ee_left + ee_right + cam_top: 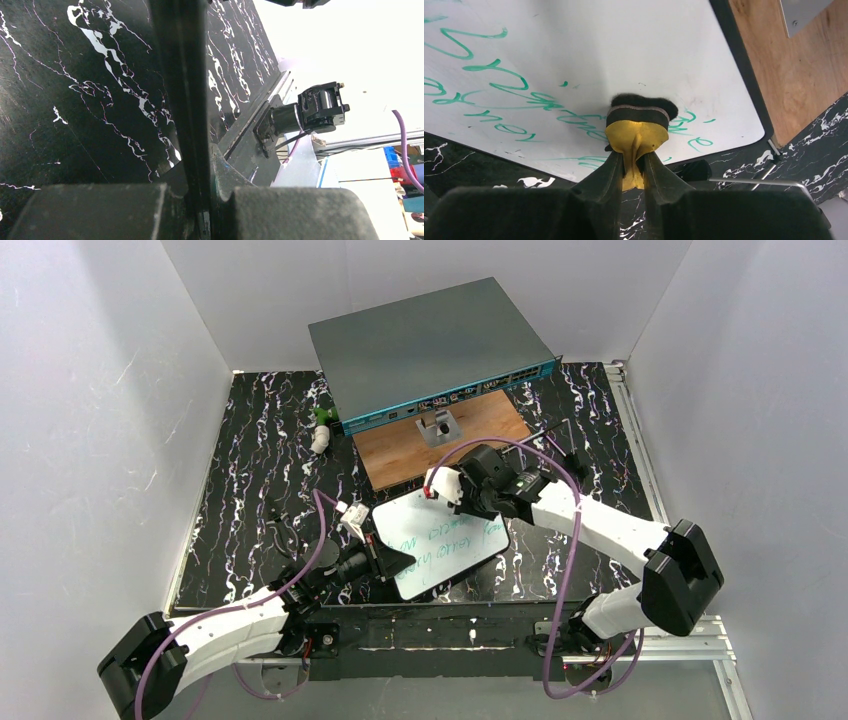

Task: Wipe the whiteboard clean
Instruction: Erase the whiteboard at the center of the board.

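Whiteboard (450,545), small and white with a thin dark rim, sits near the middle of the near edge of the bench (260,470), turned at a slant between two robot arms.

At its left end, the left pincer (392,560) is clamped tight on the rim. The left wrist view shows the board edge-on as a dark strip squeezed between the two fingers. That end is held raised off the bench.

Green handwriting (499,85) runs in lines across the middle of the board, and the part along its far side looks clean.

On the right, the right pincer (634,159) is narrowed around a yellow eraser (640,122) with a black felt face. The felt is pressed onto the writing near the board's right end.

Beyond the whiteboard, toward the far edge of the bench, lie a small white and green item (321,430) at the left, then a brown wooden board (400,455) and a large grey box (430,340) with a teal front. Neither arm touches any of them.

The step in hand looks like the wiping itself, with one arm steadying the board and the other rubbing. Most of the writing is not yet gone, so the job seems early. The next move likely calls for sweeping the felt leftward along the lines with even downward pressure, while the left grip holds firm so the board neither slides nor swings.
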`<action>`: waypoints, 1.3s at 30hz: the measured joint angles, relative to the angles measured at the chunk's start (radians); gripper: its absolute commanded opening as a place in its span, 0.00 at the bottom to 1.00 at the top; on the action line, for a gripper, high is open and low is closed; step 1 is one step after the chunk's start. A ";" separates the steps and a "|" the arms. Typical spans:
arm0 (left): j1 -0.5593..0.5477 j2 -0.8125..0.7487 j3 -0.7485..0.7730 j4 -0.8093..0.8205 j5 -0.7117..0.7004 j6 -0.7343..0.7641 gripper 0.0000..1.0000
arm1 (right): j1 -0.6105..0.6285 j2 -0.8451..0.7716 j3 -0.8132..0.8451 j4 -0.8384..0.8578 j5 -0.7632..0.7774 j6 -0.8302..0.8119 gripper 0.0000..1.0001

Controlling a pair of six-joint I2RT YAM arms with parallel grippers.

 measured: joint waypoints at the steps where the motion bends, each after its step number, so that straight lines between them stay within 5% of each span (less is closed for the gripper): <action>1: 0.000 0.000 0.000 0.000 0.000 -0.001 0.00 | 0.004 -0.001 -0.006 0.000 0.005 -0.004 0.01; 12: 0.000 -0.025 0.000 -0.024 -0.003 0.004 0.00 | -0.072 -0.001 -0.018 0.010 -0.007 -0.003 0.01; 21: 0.000 -0.021 -0.003 -0.018 -0.003 -0.002 0.00 | -0.015 -0.008 -0.035 -0.031 -0.087 -0.014 0.01; 39: 0.001 -0.006 -0.003 0.001 -0.015 0.003 0.00 | -0.074 0.010 -0.035 0.015 0.025 0.043 0.01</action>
